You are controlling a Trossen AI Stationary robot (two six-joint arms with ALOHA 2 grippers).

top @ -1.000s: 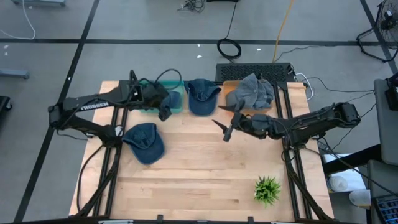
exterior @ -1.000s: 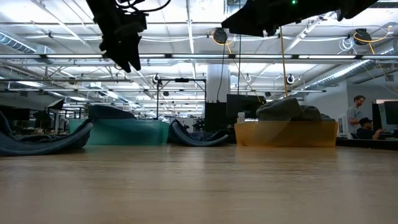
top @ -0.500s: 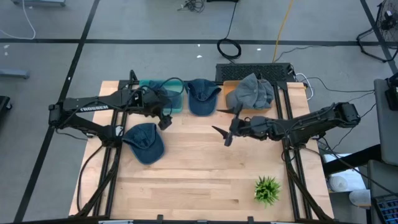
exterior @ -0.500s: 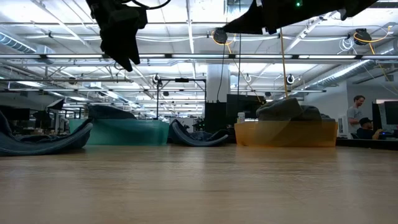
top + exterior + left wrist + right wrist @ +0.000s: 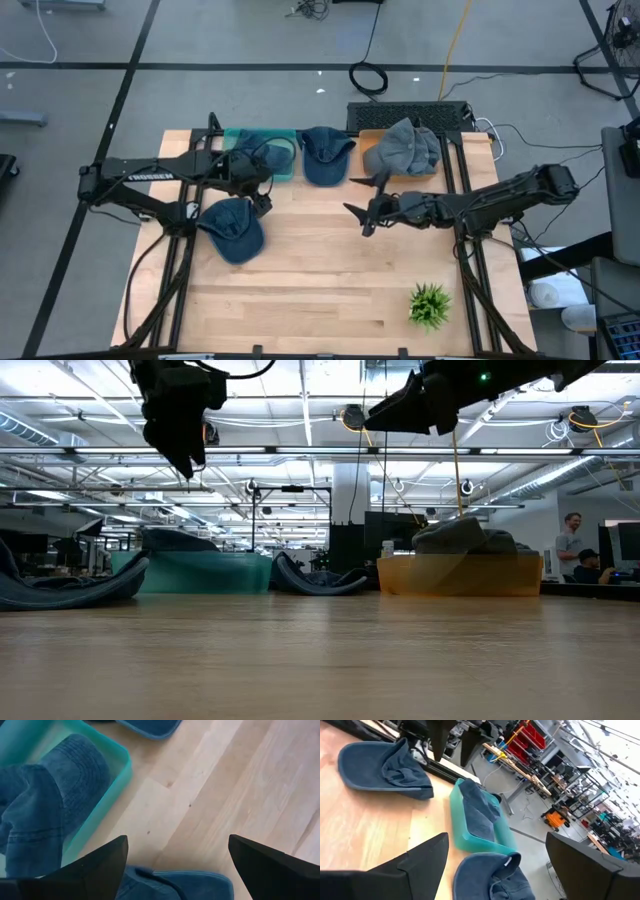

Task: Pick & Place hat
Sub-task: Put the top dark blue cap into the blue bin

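Both pincers wide, empty | left pincer (image 5: 262, 193) moved toward loose hat (image 5: 232, 229)

Overhead, tabletop-level, two wrist views (table (image 5: 330, 270) shared)

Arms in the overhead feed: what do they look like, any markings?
Both arms are dark, slim and jointed. The left arm carries white TROSSEN lettering along its link and black cables near its wrist. Each gripper ends in two black, tapered fingers.
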